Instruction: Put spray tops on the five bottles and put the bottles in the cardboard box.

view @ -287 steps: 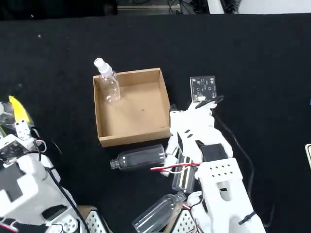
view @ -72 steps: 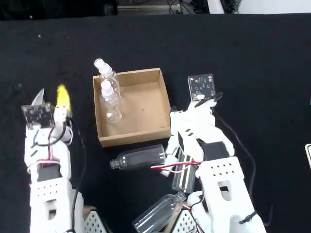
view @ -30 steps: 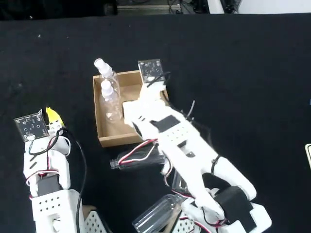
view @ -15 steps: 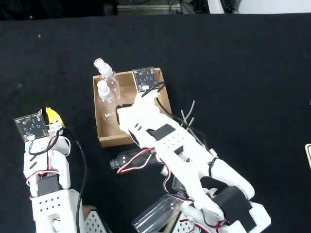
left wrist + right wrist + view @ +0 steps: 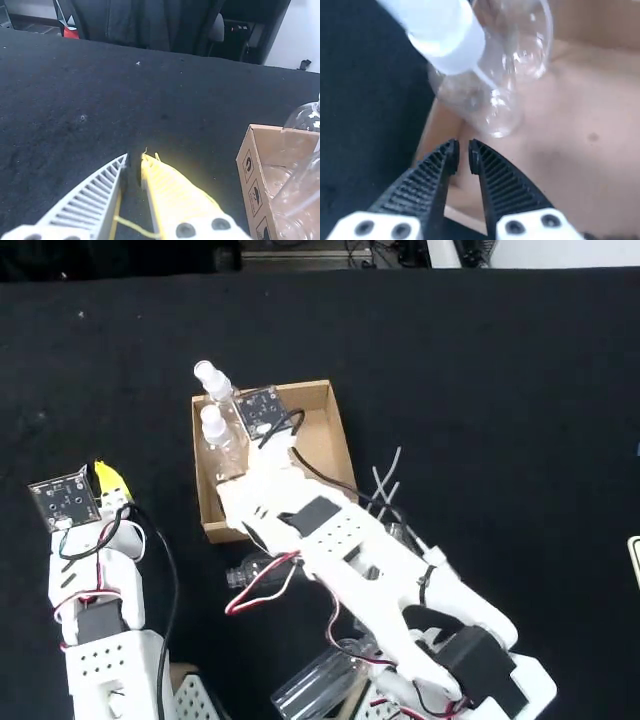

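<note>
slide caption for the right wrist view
Right gripper, jaws shut, beside a spray-topped bottle in the cardboard box.

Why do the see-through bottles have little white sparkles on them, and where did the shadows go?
Right wrist view: light glints in small white spots off the clear bottle. Left wrist view: pale reflections streak the bottles in the cardboard box. High view: the black table swallows nearly every shadow, while the white right arm looks bright against it.
</note>
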`<act>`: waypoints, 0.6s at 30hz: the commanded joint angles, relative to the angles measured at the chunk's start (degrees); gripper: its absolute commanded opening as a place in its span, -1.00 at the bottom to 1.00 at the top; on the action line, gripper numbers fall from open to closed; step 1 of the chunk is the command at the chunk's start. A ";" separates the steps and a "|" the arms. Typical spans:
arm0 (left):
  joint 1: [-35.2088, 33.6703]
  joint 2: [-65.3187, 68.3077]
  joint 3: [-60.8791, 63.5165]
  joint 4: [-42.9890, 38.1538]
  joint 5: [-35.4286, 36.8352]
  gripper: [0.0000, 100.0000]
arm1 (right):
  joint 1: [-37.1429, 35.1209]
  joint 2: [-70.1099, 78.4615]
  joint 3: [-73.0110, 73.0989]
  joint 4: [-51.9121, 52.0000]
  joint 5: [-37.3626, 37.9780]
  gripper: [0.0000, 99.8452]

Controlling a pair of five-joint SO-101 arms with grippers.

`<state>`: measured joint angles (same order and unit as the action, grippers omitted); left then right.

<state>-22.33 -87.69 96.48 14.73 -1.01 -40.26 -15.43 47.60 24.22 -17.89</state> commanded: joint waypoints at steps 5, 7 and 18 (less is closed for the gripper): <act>-0.13 0.35 1.45 -0.35 0.35 -0.94 | -1.14 5.05 -0.40 -7.91 -0.88 -0.98; -0.13 0.35 1.45 -0.35 0.35 -0.94 | -1.14 7.08 -1.10 -8.62 -0.88 -0.98; -0.13 0.35 1.45 -0.35 0.26 -0.94 | 0.62 11.38 -2.42 -13.27 -0.79 -0.98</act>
<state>-22.33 -87.69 96.48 14.73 -1.01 -40.53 -4.97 48.40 14.81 -18.33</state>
